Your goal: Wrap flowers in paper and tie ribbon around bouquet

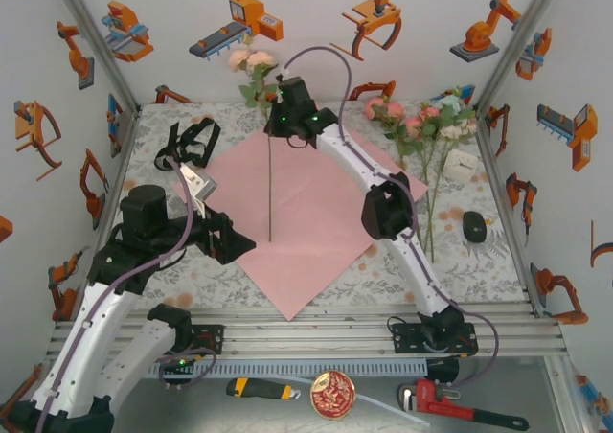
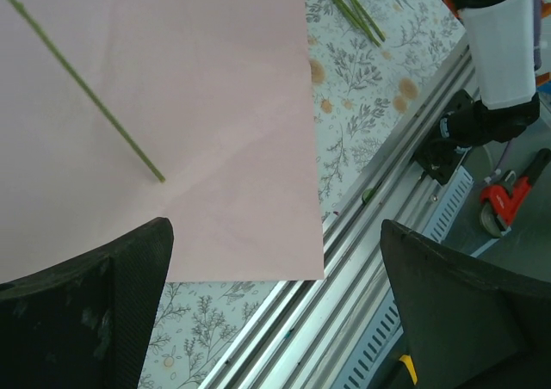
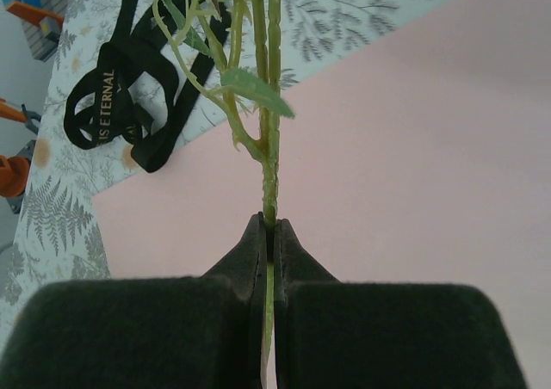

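Flowers: one long-stemmed flower [image 3: 272,148] was pinched in the right gripper [image 3: 269,230], whose jaws were shut tight on the green stem just below its leaves.
Right arm: the gripper hung over the far corner of the paper [image 1: 306,222], close to the table's far edge. The pink-and-cream bloom [image 1: 251,59] stood beyond it, and the bare stem ran back toward the near edge.
Stem tip: the cut end [image 2: 159,178] sat over the middle of the sheet; whether it touched the sheet could not be told.
Left arm: the left gripper [image 2: 275,225] was poised above the paper's near-left side, jaws spread wide and holding nothing.
Sheet: the paper lay flat, pale pink face up, as a diamond in the middle of the table [image 1: 479,261], with one corner pointing at the near edge.
Waiting stems: the remaining flowers [image 1: 421,126], with pink, peach and pale blue blooms, lay beside the paper on the right. Their heads were toward the far-right corner.
Tie: the ribbon [image 1: 192,141], black, was heaped in loose loops near the far-left corner, off the paper.
Below the near edge: a red pipe wrench [image 1: 460,409], a round tin [image 1: 332,395] and a yellow-handled knife [image 1: 259,387] lay in a row.
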Available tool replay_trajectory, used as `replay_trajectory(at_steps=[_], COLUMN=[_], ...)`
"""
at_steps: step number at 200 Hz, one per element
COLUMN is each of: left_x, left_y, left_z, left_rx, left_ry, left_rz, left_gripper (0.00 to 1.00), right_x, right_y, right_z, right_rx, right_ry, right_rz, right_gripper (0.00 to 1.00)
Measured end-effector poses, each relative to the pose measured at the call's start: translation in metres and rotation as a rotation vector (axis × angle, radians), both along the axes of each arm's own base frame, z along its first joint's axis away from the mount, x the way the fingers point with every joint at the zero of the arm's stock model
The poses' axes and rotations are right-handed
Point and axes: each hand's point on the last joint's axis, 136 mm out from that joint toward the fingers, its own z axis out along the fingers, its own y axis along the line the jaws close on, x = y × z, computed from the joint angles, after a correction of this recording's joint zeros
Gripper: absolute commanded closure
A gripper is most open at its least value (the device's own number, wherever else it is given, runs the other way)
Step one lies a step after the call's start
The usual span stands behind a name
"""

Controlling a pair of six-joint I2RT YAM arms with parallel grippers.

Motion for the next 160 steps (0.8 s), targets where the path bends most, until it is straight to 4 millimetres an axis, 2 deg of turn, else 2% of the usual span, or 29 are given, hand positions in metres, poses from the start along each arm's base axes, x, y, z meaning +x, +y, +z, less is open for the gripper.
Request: replay_trajectory(at_steps=[24, 43, 59, 109, 138, 160], left_x=[0.001, 0.002, 0.003, 0.007, 0.01, 0.011], left_y=[0.001, 0.002, 0.003, 0.007, 0.009, 0.011], left_z=[-0.001, -0.001, -0.002, -0.007, -0.011, -0.013], left_rx=[0.004, 0.009, 0.013, 0.034, 0.051, 0.06], left_ry=[0.0, -0.001, -0.002, 0.007, 0.02, 0.025], left_rz=[0.007, 0.017, 0.024, 0.054, 0.073, 0.083], left_gripper=[0.03, 0.03, 0.03, 0.03, 0.03, 0.03], right_x=[0.002, 0.003, 0.004, 0.007, 0.007, 0.003], right_y=[0.013, 0.012, 0.009, 0.008, 0.007, -0.001], right_z=[-0.039, -0.065, -0.077, -0.093, -0.096, -0.094], right_rx=[-0.002, -0.018, -0.03, -0.032, -0.034, -0.048], right_ry=[0.033, 0.067, 0.084, 0.096, 0.1, 0.119], right_rz=[0.034, 0.041, 0.039, 0.036, 0.035, 0.028], right_gripper=[1.0, 1.0, 0.98, 0.78, 0.76, 0.74])
